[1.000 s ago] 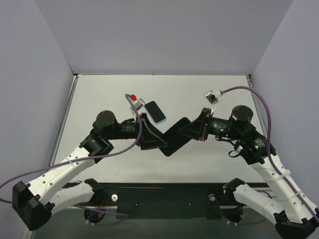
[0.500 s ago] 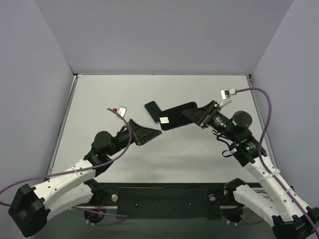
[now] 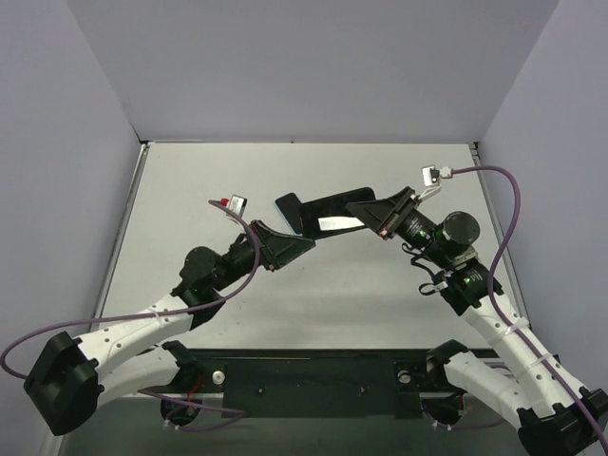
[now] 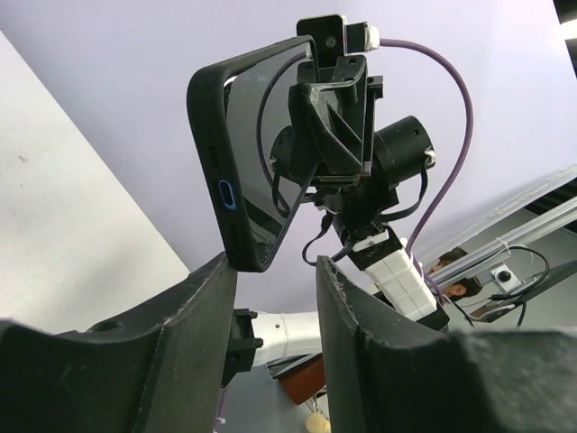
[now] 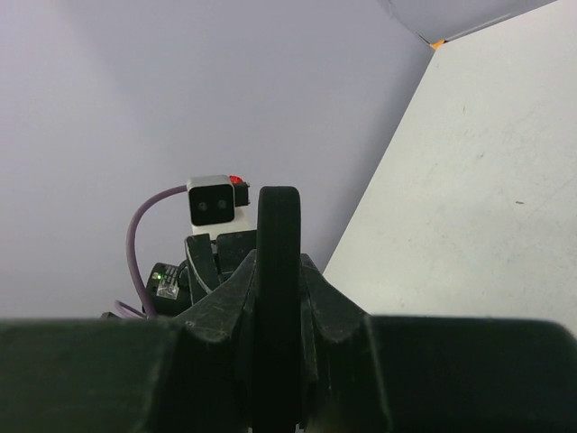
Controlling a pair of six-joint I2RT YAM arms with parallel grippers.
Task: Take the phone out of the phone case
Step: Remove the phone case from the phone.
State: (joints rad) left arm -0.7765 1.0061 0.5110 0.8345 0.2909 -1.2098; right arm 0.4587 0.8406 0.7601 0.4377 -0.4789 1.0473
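Phone case [image 3: 332,207]: black, raised clear of the table [image 3: 190,190], gripped at one short end only; broad glossy face towards the overhead camera. Likely kept aloft so the free end can be reached.
Right gripper [image 3: 372,215]: at the case's right end; fingers [image 5: 221,311] pressed onto both faces, case edge-on between them in the wrist view. Acts as the anchor, by the look of it.
Left gripper [image 3: 296,241]: just below the case's free end; fingers [image 4: 194,316] spread, the case's lower corner in the gap, no clear contact. Probably lined up to take or steady that end.
Phone [image 3: 287,205]: still in the case, its glossy screen showing; the smaller dark slab is a separate thing, flat on the table beyond the case's free end, partly hidden by it.
Risk: slip from a one-ended pinch.
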